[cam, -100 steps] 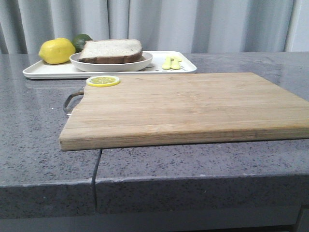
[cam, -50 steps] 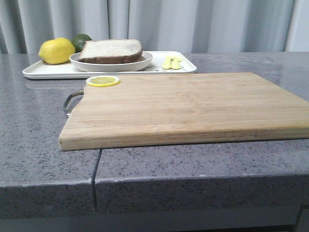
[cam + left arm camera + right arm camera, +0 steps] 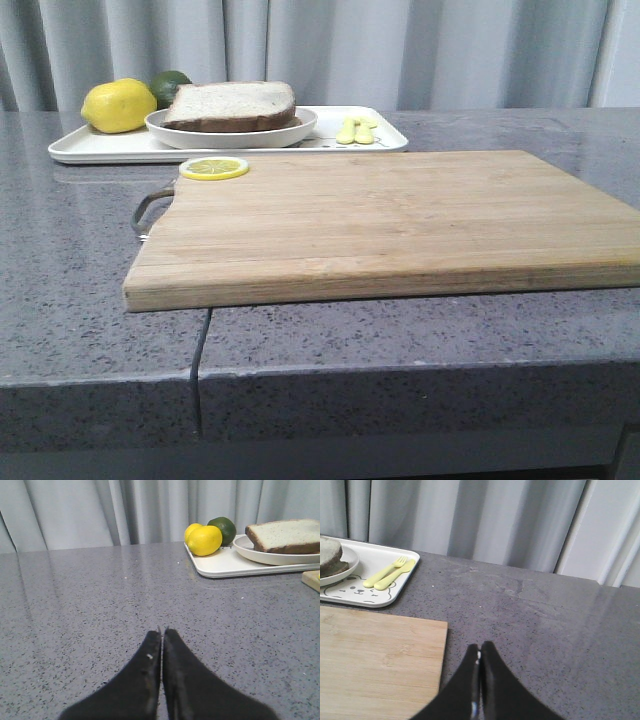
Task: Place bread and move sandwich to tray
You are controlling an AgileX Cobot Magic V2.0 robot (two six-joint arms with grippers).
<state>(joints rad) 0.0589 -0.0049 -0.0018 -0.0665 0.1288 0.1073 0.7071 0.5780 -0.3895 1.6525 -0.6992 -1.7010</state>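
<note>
I see a grey speckled stone bench (image 3: 80, 290) carrying a tan wooden cutting board (image 3: 390, 220) near me and a flat white rectangular tray (image 3: 100, 148) far left behind it.

Pale grey pleated curtains (image 3: 330, 50) hang across the whole back from ten to two o'clock behind a speckled grey stone counter (image 3: 80, 260), whose thick front edge shows a dark vertical seam (image 3: 200, 380) at seven o'clock, all under soft, even light
</note>
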